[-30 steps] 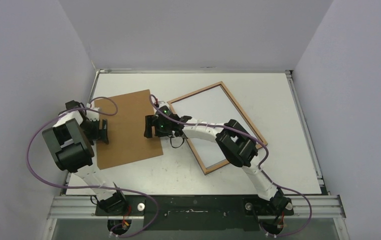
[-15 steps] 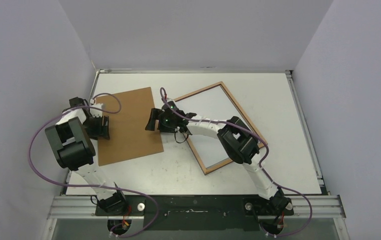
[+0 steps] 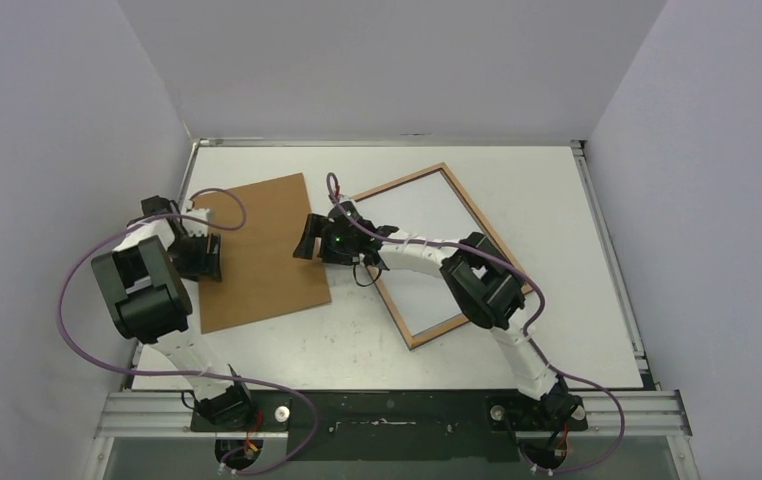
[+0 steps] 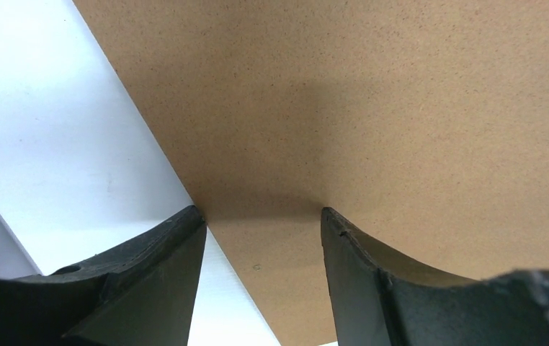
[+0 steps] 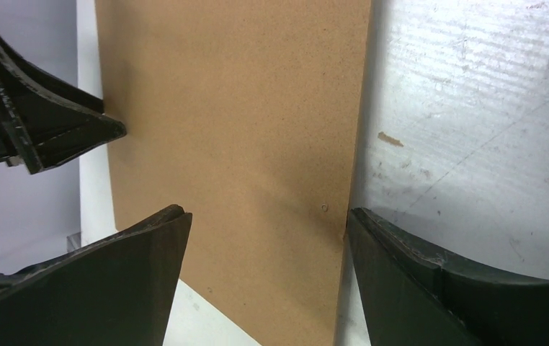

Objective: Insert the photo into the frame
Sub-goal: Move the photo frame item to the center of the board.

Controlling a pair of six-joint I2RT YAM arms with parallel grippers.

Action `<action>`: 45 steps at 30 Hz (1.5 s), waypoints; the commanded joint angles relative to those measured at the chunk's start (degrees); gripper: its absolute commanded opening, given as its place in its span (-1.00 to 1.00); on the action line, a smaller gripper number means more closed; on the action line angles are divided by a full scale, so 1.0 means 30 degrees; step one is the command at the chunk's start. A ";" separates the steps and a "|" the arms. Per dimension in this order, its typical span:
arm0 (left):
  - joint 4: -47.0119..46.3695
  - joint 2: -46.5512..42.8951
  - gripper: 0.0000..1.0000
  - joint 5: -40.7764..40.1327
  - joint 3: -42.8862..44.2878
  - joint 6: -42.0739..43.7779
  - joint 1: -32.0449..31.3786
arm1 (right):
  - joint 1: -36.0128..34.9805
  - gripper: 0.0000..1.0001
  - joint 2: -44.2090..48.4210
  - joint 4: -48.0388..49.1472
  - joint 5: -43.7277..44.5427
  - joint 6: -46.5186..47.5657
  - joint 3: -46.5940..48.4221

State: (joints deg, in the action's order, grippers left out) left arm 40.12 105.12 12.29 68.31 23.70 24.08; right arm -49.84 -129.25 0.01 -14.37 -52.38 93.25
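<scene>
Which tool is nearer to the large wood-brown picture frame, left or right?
Right. The right tool sits just left of the picture frame, at the right edge of the flat brown board. The left tool is at its left edge, the whole board away.

Boxed in on three sides by plain pale-violet walls. Evenly lit. Floored by a scuffed white table, bordered along its near edge by a metal rail.
</scene>
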 commanded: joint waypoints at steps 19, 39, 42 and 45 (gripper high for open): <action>0.1099 0.0497 0.10 0.4020 -0.0099 -0.0607 -0.2944 | -0.1340 0.59 0.6521 0.5932 -0.1058 -0.1765 -0.4236; 0.0992 0.0624 0.09 0.3772 0.0317 -0.1544 -0.5750 | 0.0100 0.59 0.9816 0.4622 0.1372 -0.0141 -0.8809; 0.1511 -0.0005 0.10 0.4129 0.0613 -0.1331 -0.5227 | 0.0247 0.60 0.9591 0.3049 0.2850 0.1669 -0.8701; 0.2079 -0.0381 0.11 0.4425 0.1084 -0.1188 -0.4890 | 0.0458 0.60 0.8709 0.2459 0.3448 0.2478 -0.8348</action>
State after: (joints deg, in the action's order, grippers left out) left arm 41.58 106.04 22.81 69.93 19.66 7.97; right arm -49.30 -102.21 10.70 -9.34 -51.35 66.85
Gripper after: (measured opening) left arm 0.549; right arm 0.799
